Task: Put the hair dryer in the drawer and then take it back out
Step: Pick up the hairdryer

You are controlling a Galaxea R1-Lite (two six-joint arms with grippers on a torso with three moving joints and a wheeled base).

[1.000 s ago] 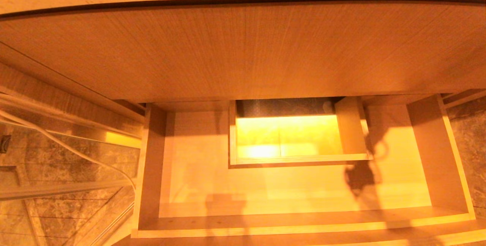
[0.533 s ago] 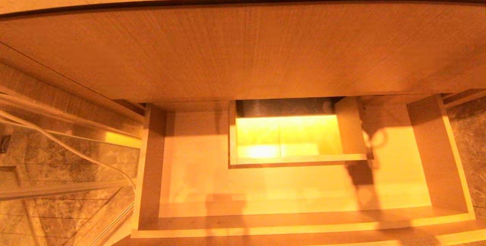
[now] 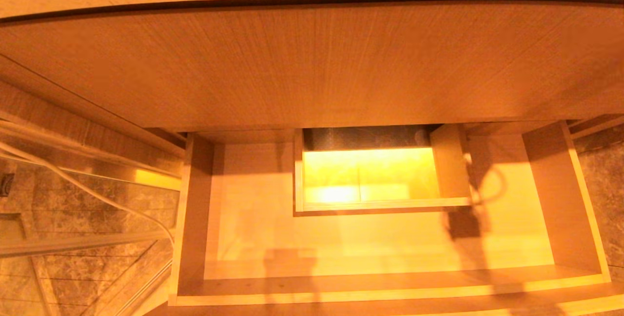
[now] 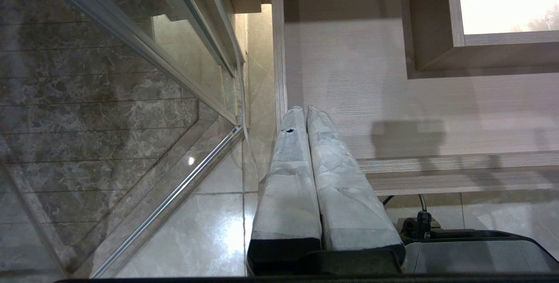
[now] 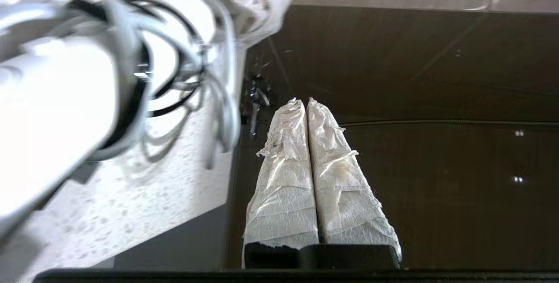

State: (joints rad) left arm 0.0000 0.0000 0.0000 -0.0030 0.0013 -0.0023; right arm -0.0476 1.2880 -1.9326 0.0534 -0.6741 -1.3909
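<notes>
The hair dryer (image 5: 56,112) fills the upper left of my right wrist view, lying on the speckled desk (image 5: 144,213), cord looped under black ties. My right claw (image 5: 305,101) is clenched on nothing, beside it. In the head view the drawer (image 3: 565,194) stands open and bare; the shadow at its right has shifted over the last second, so I judge pick-up hasn't begun. Left claw (image 4: 305,109) is clenched, parked.
</notes>
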